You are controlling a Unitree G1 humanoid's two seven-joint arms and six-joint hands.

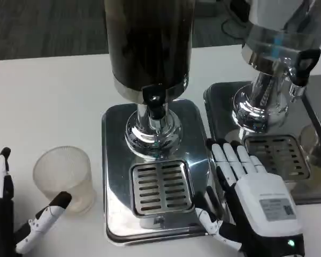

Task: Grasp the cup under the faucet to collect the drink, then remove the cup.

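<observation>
Not filled yet: cup [63, 178] empty on the worktop [48, 101] near the left edge, away from the faucet [153, 103], left robot hand [13, 214] open beside it, right robot hand [246, 201] open and flat on the tray [200, 176].

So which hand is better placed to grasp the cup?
The left hand, probably. Its fingers are spread right beside the cup on the table's left part. The right hand rests on the dispenser base, across the drip grate from the cup.
</observation>
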